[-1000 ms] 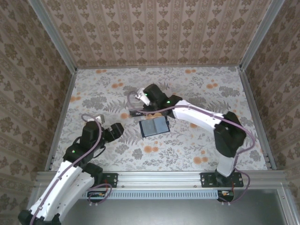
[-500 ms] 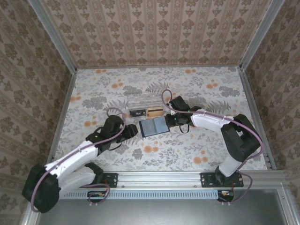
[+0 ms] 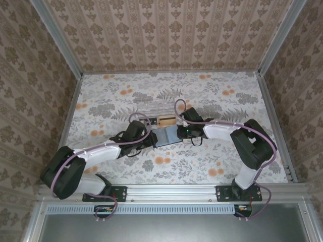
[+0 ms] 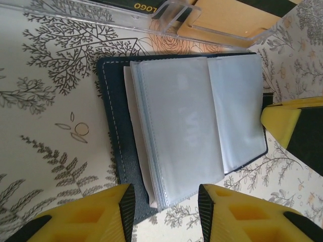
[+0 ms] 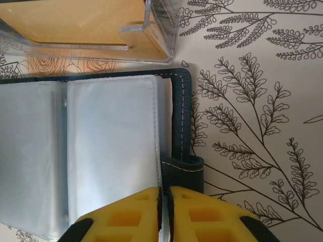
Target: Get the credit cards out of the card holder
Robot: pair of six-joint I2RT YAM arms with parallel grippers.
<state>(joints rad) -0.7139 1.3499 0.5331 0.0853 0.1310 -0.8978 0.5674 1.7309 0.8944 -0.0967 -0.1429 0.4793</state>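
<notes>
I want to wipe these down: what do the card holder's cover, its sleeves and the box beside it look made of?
Card holder cover: dark navy grained leather or imitation, pale stitching. Sleeves: probably soft cloudy clear plastic, glare streaks. Box: rigid clear plastic, glossy edges.

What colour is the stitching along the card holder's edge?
White, on the dark navy folding card holder; best in the right wrist view.

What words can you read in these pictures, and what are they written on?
"LOGO": yellow letters on a dark card inside the clear plastic box, in the left wrist view.
Faint marks on a clear sleeve of the card holder: too blurred to read.
The orange-tan card in the box shows no writing.
</notes>
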